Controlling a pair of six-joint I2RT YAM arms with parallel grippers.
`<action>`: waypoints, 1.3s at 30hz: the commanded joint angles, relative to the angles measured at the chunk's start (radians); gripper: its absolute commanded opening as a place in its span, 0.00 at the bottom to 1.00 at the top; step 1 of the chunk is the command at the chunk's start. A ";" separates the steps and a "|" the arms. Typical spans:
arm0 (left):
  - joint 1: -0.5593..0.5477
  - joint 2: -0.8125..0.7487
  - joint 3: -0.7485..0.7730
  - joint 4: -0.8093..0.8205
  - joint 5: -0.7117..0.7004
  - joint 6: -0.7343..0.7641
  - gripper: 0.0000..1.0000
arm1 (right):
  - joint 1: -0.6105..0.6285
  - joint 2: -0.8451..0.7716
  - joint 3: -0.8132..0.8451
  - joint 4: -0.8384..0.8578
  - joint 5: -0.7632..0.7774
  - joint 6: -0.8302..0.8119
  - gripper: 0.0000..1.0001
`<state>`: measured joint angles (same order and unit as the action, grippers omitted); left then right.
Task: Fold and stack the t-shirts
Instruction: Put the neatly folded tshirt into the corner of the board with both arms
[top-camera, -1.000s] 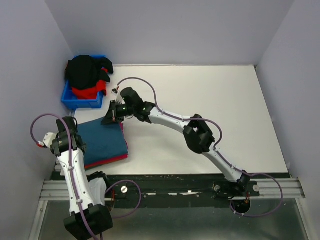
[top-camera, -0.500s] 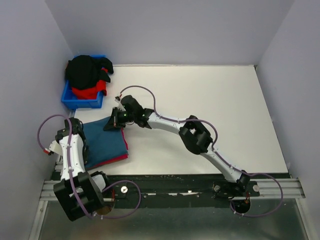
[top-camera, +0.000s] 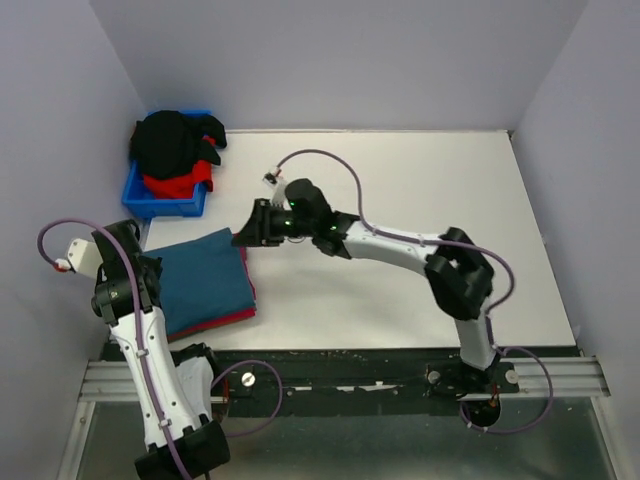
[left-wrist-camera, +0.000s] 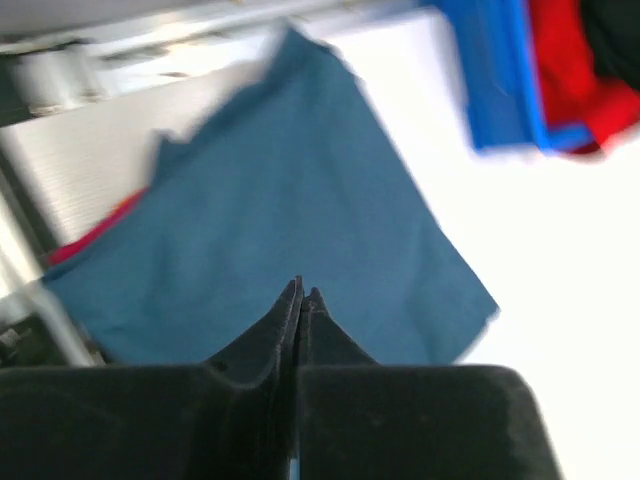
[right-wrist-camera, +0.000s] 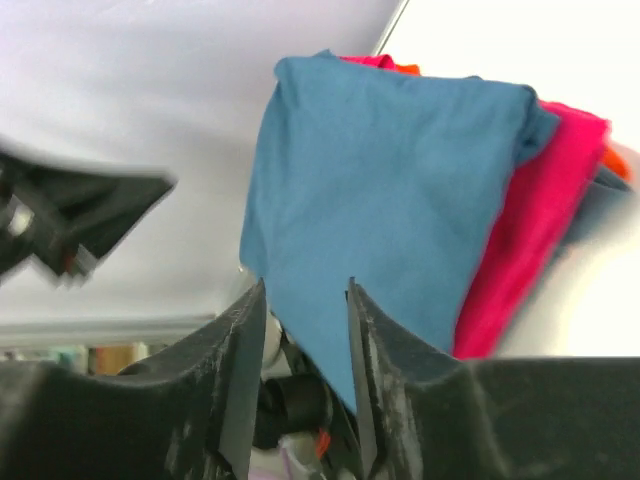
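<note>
Right pincer (right-wrist-camera: 304, 292) stands part open with nothing between its fingers, just off the far right corner of the teal-blue shirt (top-camera: 205, 280). Left pincer (left-wrist-camera: 300, 293) is pressed fully shut and empty, pointing at that shirt from the near left. Its blurred wrist view does not show whether it touches the cloth.

The right wrist view looks under the stack's edge. A crimson-pink shirt (right-wrist-camera: 525, 215) lies beneath the teal one, and a sliver of orange shirt (right-wrist-camera: 618, 160) shows lower still. From overhead the pink shows only as a thin strip along the near and right edges, and the orange not at all. The overhead view shows the blue bin (top-camera: 150, 203) at the far left corner of the worktop (top-camera: 420, 180), heaped with a black shirt (top-camera: 168, 140) over a red shirt (top-camera: 182, 184).

A second ago the right pincer was closed at the teal shirt's corner. It has since drawn back to the right and parted, and its elbow has swung outward. The left arm has also shifted. The stack lies as before.

The teal shirt is folded into a flat, smooth rectangle on top of the stack, at the worktop's near left.
</note>
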<state>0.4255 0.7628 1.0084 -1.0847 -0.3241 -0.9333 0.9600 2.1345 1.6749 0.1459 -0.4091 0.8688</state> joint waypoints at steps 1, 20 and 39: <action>0.002 -0.022 -0.100 0.334 0.606 0.205 0.20 | -0.084 -0.290 -0.354 0.230 0.111 -0.022 0.51; -0.743 0.243 -0.317 1.058 0.346 0.128 0.99 | -0.360 -1.321 -1.127 -0.141 0.648 -0.393 1.00; -1.022 0.388 -0.478 1.480 0.258 0.501 0.99 | -0.360 -1.529 -1.339 -0.144 0.938 -0.378 1.00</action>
<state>-0.5911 1.1980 0.5385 0.3138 -0.0612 -0.5213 0.6018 0.5961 0.3180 -0.0090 0.4351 0.4957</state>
